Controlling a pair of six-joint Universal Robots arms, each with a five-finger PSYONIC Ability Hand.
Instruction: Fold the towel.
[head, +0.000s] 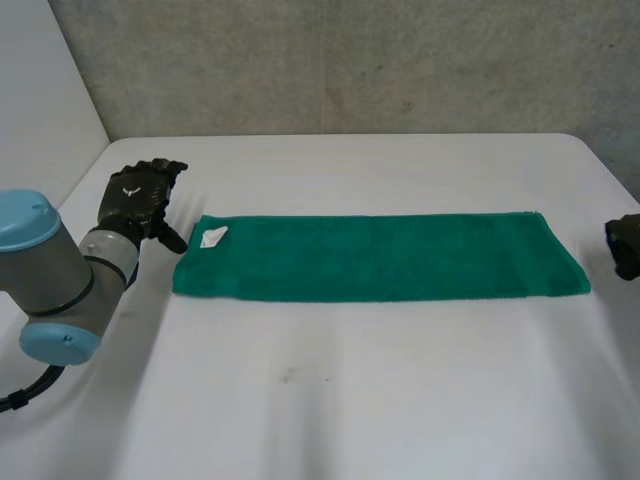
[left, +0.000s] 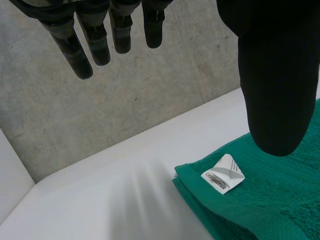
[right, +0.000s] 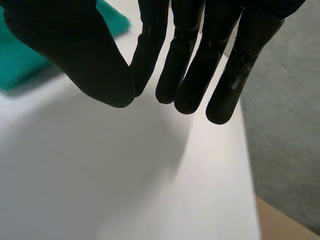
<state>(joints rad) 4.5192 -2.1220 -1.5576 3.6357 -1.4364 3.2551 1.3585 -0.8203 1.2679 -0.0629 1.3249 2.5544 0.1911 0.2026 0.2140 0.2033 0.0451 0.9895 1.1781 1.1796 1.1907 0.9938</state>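
The green towel (head: 380, 257) lies flat across the middle of the white bench (head: 330, 400), folded into a long, narrow strip that runs from my left side to my right. A small white label (head: 214, 237) sits folded up on its top face, near the far corner of its left end. My left hand (head: 140, 200) is just beside that left end, off the cloth, and holds nothing. Its fingers (left: 80, 55) are straight and slightly spread, pointing away toward the grey concrete wall (head: 350, 60) behind the bench. Its thumb (left: 275, 75) juts out toward the towel's left edge, close to the label, and I cannot tell whether the tip touches the cloth. My left arm (head: 60, 280) comes in low over the near left part of the bench. My right hand (head: 625, 245) is just off the towel's right end, apart from the cloth. In my right wrist view its fingers hang straight and close together above bare bench, with the thumb drawn in near the first of them and nothing held between.
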